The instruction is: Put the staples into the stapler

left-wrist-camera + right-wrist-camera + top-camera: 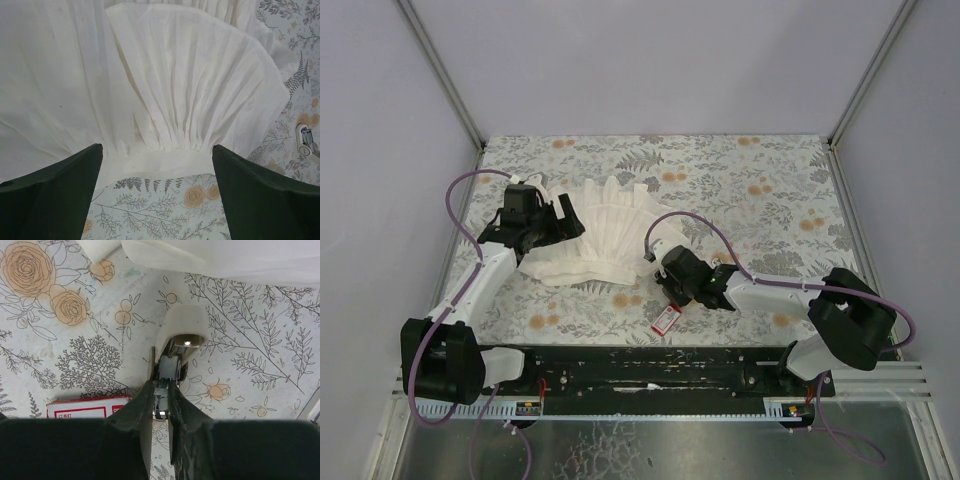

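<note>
The stapler [172, 362] is a small silvery metal piece with a pale cap at its far end, held just above the floral table. My right gripper [161, 390] is shut on its near end; in the top view the gripper [665, 265] sits at table centre. The red staple box [87, 407] with its white label lies to the left of the fingers, and in the top view the box [666, 320] lies just in front of the gripper. No staple strip shows. My left gripper [157, 150] is open and empty at the edge of the cloth.
A big white pleated cloth [600, 235] lies spread at the middle left, and my left gripper [563, 222] sits at its left edge. The cloth's edge [225, 255] lies just beyond the stapler. A small silvery-white piece [306, 142] shows at the right edge of the left wrist view.
</note>
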Robot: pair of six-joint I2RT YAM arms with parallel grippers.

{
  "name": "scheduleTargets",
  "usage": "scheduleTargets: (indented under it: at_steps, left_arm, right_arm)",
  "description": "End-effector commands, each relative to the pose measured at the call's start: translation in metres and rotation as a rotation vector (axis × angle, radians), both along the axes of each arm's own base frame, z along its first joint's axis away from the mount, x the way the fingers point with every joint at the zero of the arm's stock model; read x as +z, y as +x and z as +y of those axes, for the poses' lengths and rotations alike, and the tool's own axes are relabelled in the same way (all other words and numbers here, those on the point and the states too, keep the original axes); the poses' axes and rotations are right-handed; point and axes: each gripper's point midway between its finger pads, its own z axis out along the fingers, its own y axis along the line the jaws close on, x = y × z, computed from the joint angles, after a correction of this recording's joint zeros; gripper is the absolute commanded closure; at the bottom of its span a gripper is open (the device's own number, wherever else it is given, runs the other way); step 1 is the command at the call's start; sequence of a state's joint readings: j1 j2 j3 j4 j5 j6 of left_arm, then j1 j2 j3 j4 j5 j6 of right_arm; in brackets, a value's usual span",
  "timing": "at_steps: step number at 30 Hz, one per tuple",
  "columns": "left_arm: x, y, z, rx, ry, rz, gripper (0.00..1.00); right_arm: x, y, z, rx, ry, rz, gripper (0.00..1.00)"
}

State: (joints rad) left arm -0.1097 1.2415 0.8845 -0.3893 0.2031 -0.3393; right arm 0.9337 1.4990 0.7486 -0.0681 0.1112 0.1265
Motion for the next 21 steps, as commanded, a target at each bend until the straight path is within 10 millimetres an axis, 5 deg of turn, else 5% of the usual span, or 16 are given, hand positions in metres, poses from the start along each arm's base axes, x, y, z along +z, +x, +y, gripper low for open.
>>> scheduleTargets:
  at_steps: [1, 21]
  left_arm:
    - [0.006, 0.008, 0.000, -0.018, -0.002, -0.043, 0.11]
    - [0.006, 0.007, -0.002, -0.028, -0.011, -0.041, 0.11]
  right_arm:
    - [0.022, 0.012, 0.002, -0.044, 0.027, -0.042, 0.84]
    - [0.042, 0.010, -0.002, -0.074, 0.066, -0.033, 0.85]
